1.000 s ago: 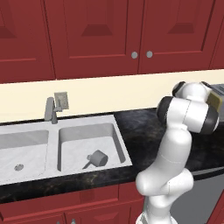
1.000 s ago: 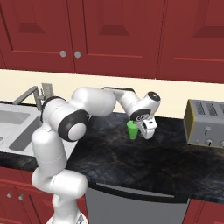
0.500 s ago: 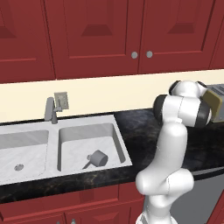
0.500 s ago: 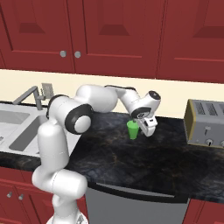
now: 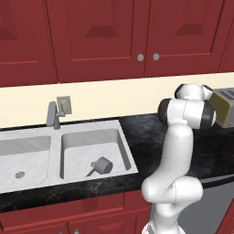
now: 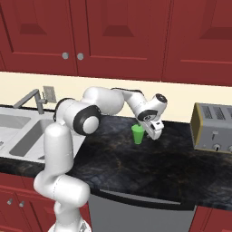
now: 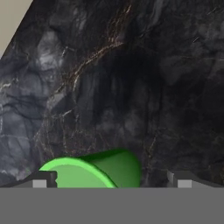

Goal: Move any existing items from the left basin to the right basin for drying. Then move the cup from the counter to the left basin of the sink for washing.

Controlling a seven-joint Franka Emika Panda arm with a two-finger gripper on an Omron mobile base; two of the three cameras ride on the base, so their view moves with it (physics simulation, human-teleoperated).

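The black tabletop [image 6: 149,163] holds the sink [image 5: 27,137]. The right bowl [image 5: 75,153] has the grey pot [image 5: 101,165] in it. The pincer [image 6: 152,132] is open wide around the green cup [image 6: 137,134], near the tabletop's back edge.

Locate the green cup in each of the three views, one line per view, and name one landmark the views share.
Left base view: cannot be made out; the arm's white links stand where it would be.
Right base view: the green cup stands upright on the black counter, centre of the picture, beside the open gripper.
Hand view: its rim and side at bottom centre, between the two fingertips.
Shared landmark: the veined black counter.
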